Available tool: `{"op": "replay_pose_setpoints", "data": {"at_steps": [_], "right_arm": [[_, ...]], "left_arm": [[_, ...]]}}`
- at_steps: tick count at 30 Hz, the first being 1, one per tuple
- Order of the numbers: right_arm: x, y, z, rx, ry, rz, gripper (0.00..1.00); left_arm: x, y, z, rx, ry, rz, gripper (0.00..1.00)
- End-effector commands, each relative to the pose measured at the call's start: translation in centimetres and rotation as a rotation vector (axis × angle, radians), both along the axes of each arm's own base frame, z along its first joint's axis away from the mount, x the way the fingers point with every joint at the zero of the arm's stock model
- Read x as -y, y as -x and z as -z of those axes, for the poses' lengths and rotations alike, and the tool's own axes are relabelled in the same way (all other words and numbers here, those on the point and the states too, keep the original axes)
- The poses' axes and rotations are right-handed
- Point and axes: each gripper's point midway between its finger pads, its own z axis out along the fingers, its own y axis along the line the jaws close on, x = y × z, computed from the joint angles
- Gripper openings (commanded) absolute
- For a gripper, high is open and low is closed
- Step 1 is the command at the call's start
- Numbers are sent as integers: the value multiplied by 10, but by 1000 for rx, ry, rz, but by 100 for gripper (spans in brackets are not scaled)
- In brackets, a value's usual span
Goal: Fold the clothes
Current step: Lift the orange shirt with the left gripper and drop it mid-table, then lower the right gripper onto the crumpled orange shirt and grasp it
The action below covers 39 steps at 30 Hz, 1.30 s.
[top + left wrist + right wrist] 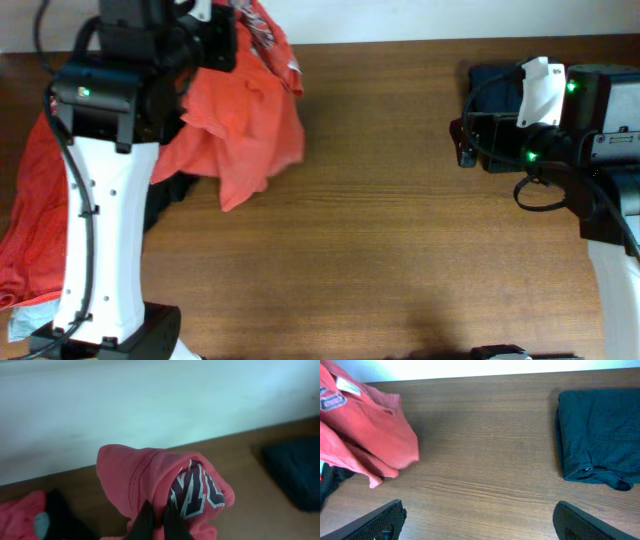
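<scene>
My left gripper (156, 519) is shut on a fold of an orange-red T-shirt (150, 475) with dark, white-edged lettering (197, 492), holding it up off the table. From overhead that shirt (245, 115) hangs at the back left, beside the left arm. More orange-red clothes (30, 220) lie heaped at the left edge, with a black piece (165, 200) under them. A folded navy piece (600, 435) lies at the back right. My right gripper (482, 522) hovers over bare wood near it, open wide, with nothing between its fingers (385, 520).
The wooden table (400, 230) runs to a white wall at the back. The left arm's white base (100, 250) stands at the front left and the right arm (590, 130) stands at the right edge. A pale blue scrap (25, 318) shows at the front left corner.
</scene>
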Motion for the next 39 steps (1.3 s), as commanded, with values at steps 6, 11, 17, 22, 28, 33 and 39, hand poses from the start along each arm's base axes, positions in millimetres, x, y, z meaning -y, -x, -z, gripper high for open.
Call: {"op": "replay_pose_setpoints", "data": {"at_steps": [6, 11, 17, 22, 28, 33, 39], "right_arm": [[7, 0, -12, 38, 14, 32, 99], [19, -1, -12, 35, 6, 72, 99], [45, 3, -7, 5, -28, 155, 99], [55, 4, -6, -3, -44, 183, 99], [56, -1, 1, -26, -46, 183, 99], [46, -9, 15, -78, -73, 118, 99], [30, -27, 43, -174, -155, 21, 99]], "left_arm": [[56, 30, -25, 56, 41, 152, 1], [97, 40, -28, 71, 63, 260, 1], [120, 41, -13, 37, 54, 304, 1], [124, 33, 6, -12, 37, 304, 33], [122, 28, 15, -31, 18, 283, 57], [105, 22, 20, -35, -41, 194, 67], [71, 27, 52, -173, -111, 119, 71]]}}
